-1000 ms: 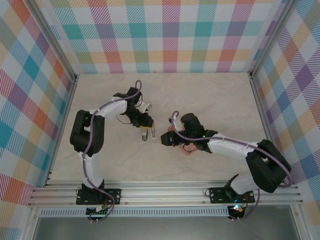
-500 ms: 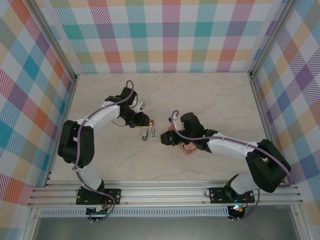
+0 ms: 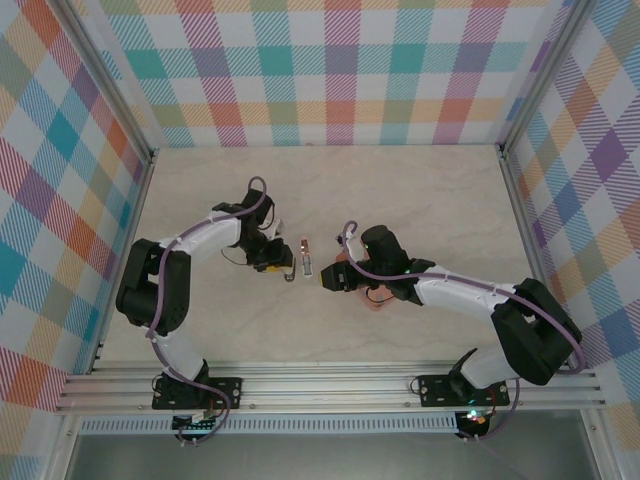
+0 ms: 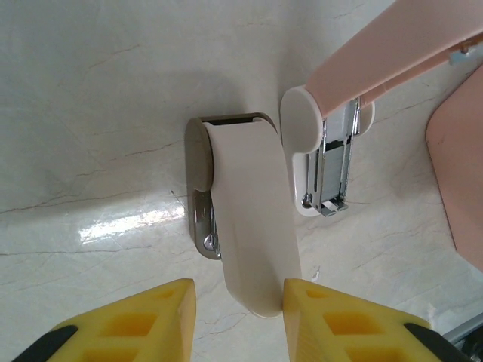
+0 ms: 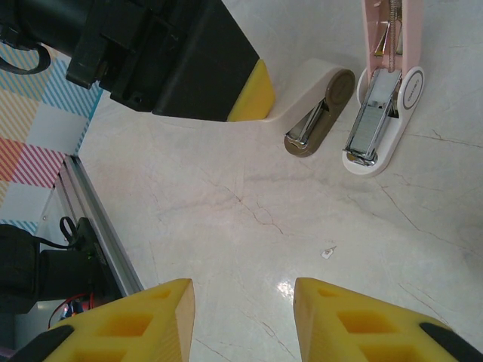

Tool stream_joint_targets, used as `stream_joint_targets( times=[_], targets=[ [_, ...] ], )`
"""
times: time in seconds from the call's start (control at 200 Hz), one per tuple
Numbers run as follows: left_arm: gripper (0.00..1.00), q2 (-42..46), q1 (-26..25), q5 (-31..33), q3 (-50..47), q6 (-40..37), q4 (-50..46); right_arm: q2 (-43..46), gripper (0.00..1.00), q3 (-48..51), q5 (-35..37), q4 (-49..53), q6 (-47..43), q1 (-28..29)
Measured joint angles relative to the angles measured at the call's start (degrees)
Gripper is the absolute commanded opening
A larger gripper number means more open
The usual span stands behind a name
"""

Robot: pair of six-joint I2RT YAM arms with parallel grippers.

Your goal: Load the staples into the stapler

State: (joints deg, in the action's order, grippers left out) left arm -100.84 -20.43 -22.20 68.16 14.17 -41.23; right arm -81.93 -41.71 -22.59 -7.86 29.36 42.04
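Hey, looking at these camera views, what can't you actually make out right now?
Staples: too small to pick out in the top view.
Pink tray: left wrist view, cut off by the right edge; contents unseen.
Pink stapler: right wrist view, lid cut by the top edge; magazine contents too small to tell.
Left end effector: left wrist view, bottom edge crops the fingers; contact with the cream stapler unclear.

Pale marbled tabletop [image 3: 430,200] lit from above, soft glare reflected on it, enclosed on three sides by pastel plaid walls [image 3: 340,80], bordered by aluminium rails [image 3: 330,385] at the near edge
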Motion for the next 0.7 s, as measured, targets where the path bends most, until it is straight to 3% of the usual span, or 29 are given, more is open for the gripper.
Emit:
stream_joint_targets(
  times=[0.275,0.7],
  targets=[
    [0.29,-1.33,0.0,0.22,-1.68,0.42,2.34,0.0,0.39,-0.09,0.0,0.24,-0.24,0.0],
    [0.31,-1.7,-0.17,0.33,-1.95,0.42,2.8,0.0,0.39,-0.11,0.7,0.7,-0.87,0.0]
  ],
)
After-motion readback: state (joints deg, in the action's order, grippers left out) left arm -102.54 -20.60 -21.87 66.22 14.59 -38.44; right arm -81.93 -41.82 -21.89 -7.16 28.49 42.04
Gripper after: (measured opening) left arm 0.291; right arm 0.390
